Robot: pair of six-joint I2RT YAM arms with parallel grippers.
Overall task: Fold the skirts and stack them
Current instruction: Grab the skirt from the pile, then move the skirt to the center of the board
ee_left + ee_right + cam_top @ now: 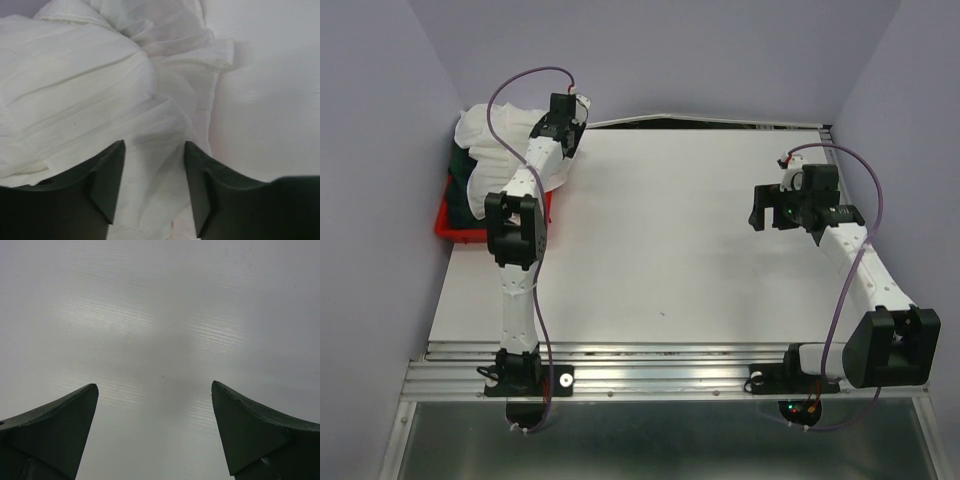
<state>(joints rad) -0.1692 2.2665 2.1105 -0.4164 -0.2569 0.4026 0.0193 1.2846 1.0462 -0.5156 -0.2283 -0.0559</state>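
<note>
The white ruffled skirt [490, 150] lies bunched over the red tray at the far left, spilling onto the table. It fills the left and middle of the left wrist view [80, 85]. A dark green sliver of the plaid skirt [454, 160] shows under it; the rest is hidden. My left gripper [563, 135] is low over the white skirt's right edge, its jaws open [154, 145] with creased white cloth lying between the fingers. My right gripper [767, 218] hovers over bare table at the right, open and empty [155, 385].
The red tray [455, 228] sits at the table's left edge under the skirts. The white tabletop [660, 250] runs between the arms. Purple walls close in the left, back and right sides.
</note>
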